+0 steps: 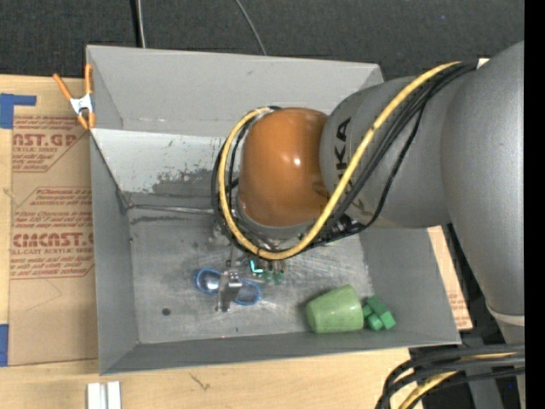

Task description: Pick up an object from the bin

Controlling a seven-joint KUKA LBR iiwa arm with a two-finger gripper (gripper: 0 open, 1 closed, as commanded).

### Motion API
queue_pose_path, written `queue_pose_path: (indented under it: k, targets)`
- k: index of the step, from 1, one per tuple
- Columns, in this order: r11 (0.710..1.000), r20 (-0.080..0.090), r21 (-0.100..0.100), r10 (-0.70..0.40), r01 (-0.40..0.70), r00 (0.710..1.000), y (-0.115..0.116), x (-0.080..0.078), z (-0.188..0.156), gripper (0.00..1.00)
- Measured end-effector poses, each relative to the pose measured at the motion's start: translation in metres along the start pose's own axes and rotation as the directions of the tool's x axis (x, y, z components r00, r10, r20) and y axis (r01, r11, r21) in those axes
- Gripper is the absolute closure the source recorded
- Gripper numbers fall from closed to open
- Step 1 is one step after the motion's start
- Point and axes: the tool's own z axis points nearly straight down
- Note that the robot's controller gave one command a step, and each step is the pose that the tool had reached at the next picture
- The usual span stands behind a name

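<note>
Gripper (227, 290) is down at the bin floor, front-centre, tip set right on a blue obj (207, 280). That obj is thin and translucent w/ two rounded loops, one on each side of the tip: one to view's left, the other to view's right and a bit nearer the front wall. Tip sits btwn the loops, touching or just above them; can't tell which. Can't tell either whether the gripper is spread or closed, or whether it has any grip on the blue obj, as the metal parts read as one narrow upright piece.

Above the tip is the wrist w/ its round orange cover (281, 167), and yellow-and-black cables (223, 173) loop round the cover's left side and under it. The grey arm (443, 152) comes in from view's right and covers the bin's right rear part.

Bin (115, 254) is grey metal w/ sloped walls and a scuffed, scratched floor. Contents are few and not heaped:
- Blue looped obj, front-centre, under the gripper.
- Pale green rounded obj (334, 310), cup- or cap-like, lying on its side near the front wall, right of the gripper and apart from it.
- Small darker green blocky piece (380, 317), touching or just beside the pale green one on its right, near the front right corner.
</note>
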Motion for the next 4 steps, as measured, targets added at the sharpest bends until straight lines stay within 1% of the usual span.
queue_pose_path:
  k: [1,2,3,4]
  targets:
    - [0.967,0.013,-0.010,0.256,-0.256,0.966,-0.041,0.012,0.090,0.00]
    - [0.931,0.006,-0.003,0.364,-0.364,0.931,-0.050,0.018,0.063,0.00]
    - [0.830,0.005,-0.003,0.558,-0.558,0.830,-0.060,0.020,0.055,0.00]
    - [0.750,0.012,-0.011,0.661,-0.661,0.750,-0.047,0.023,0.090,0.00]
